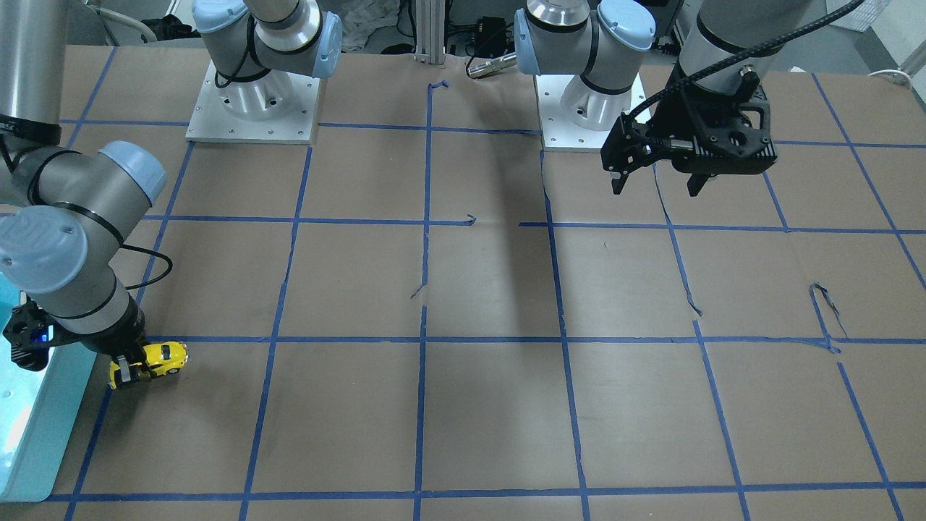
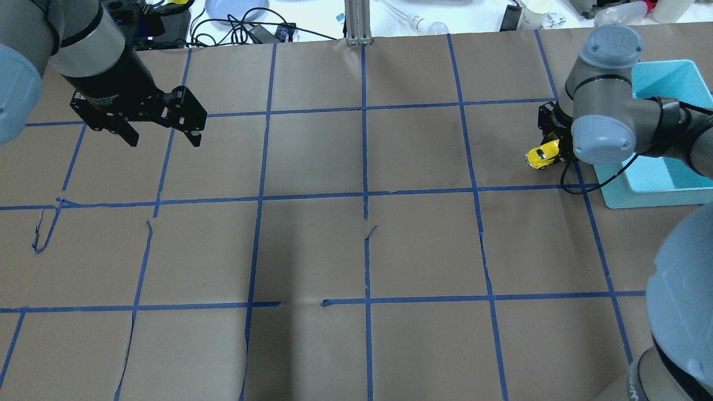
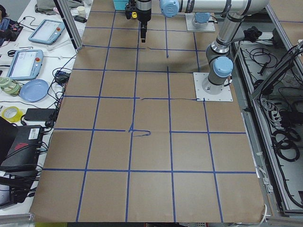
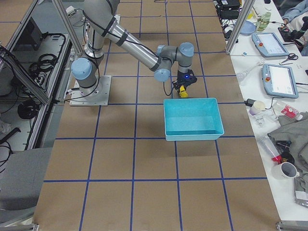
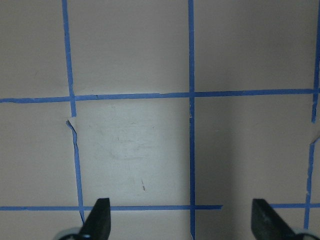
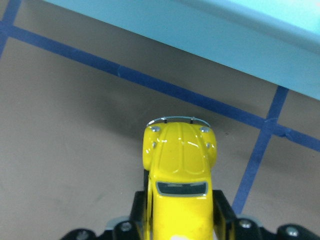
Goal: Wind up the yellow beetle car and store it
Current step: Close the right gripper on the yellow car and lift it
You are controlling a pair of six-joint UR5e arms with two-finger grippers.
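The yellow beetle car (image 6: 180,170) sits between the black fingers (image 6: 222,212) of my right gripper (image 6: 181,212), which is shut on its sides behind the hood. The car (image 2: 541,155) is low over the brown paper, just left of the light blue bin (image 2: 657,186); I cannot tell whether its wheels touch. In the front-facing view the car (image 1: 160,359) is at the far left under the right wrist. My left gripper (image 2: 161,135) hangs open and empty above the table's far left part; its two fingertips (image 5: 99,215) show apart over bare paper.
The blue bin (image 4: 192,120) stands open beside the car, its near wall (image 6: 210,30) just ahead of the car's nose. Blue tape lines (image 2: 365,195) grid the brown paper. The arm bases (image 1: 253,101) stand at the robot's edge.
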